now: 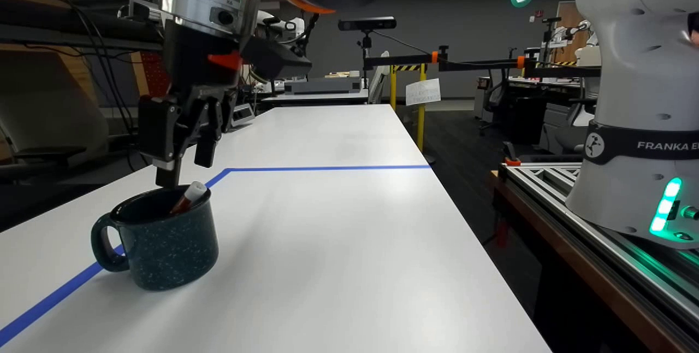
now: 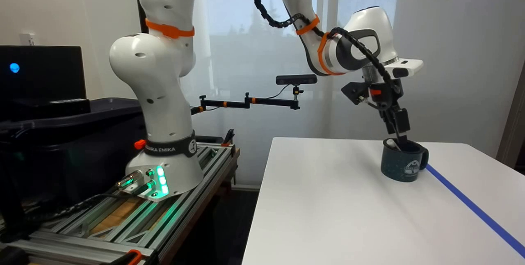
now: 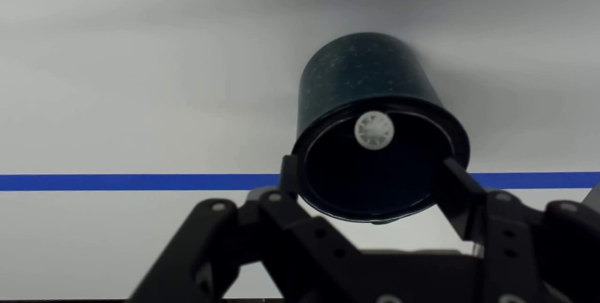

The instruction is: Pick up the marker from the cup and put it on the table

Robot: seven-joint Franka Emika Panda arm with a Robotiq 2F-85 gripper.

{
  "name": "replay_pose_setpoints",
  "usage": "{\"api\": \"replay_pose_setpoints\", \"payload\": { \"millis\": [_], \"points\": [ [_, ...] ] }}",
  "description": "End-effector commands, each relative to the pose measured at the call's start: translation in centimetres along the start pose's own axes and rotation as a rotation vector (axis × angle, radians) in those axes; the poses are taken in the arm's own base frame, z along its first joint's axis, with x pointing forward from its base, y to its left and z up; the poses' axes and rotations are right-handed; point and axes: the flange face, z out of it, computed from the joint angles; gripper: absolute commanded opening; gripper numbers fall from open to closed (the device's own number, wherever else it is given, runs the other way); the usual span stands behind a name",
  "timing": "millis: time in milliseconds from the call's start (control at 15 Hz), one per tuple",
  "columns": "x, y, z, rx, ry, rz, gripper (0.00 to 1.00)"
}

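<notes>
Marker in the cup; tool wide at the cup's mouth.
The marker leans, pale end past the rim, on the side away from the handle; the tool's fingers stand apart. The cup sits upright on the desk.

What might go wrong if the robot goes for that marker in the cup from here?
Probably two things. The open end effector spreads about as wide as the mouth of the cup in the wrist view, so lowering it might knock the rim and shove the cup. The marker leans near the rim, off the line between the fingertips in that view, so closing straight away might miss it.
</notes>
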Motion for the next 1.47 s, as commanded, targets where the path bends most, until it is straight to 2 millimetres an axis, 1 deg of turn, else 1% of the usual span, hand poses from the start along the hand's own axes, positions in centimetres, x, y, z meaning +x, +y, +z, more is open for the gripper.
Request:
{"api": "replay_pose_setpoints", "payload": {
  "millis": [0, 200, 333, 400, 467, 533, 600, 667, 867, 933, 1067, 1133, 1200, 1400],
  "points": [
    [0.3, -0.5, 0.5, -0.007, 0.01, 0.005, 0.73],
    [-0.1, -0.9, 0.9, -0.006, -0.003, -0.005, 0.7],
    [-0.3, -1.1, 1.1, -0.006, -0.006, -0.012, 0.63],
    [-0.3, -1.2, 1.1, -0.005, -0.006, -0.013, 0.54],
    [-0.3, -1.3, 1.2, -0.005, -0.006, -0.014, 0.51],
    [-0.3, -1.3, 1.2, -0.004, -0.007, -0.015, 0.44],
    [-0.3, -1.3, 1.3, -0.004, -0.007, -0.016, 0.35],
    [-0.3, -1.3, 1.3, -0.005, -0.005, -0.016, 0.31],
    [-0.2, -1.1, 1.3, -0.007, -0.004, -0.015, 0.28],
    [-0.2, -1.0, 1.3, -0.007, -0.004, -0.014, 0.08],
    [-0.2, -1.1, 0.8, -0.003, -0.002, -0.011, 0.04],
    [-0.2, -1.4, 0.5, 0.007, -0.005, -0.008, 0.04],
    [-0.3, -1.6, 0.1, 0.01, -0.015, -0.004, 0.05],
    [-0.3, -2.4, -2.0, 0.033, -0.05, 0.022, 0.05]
  ]
}}
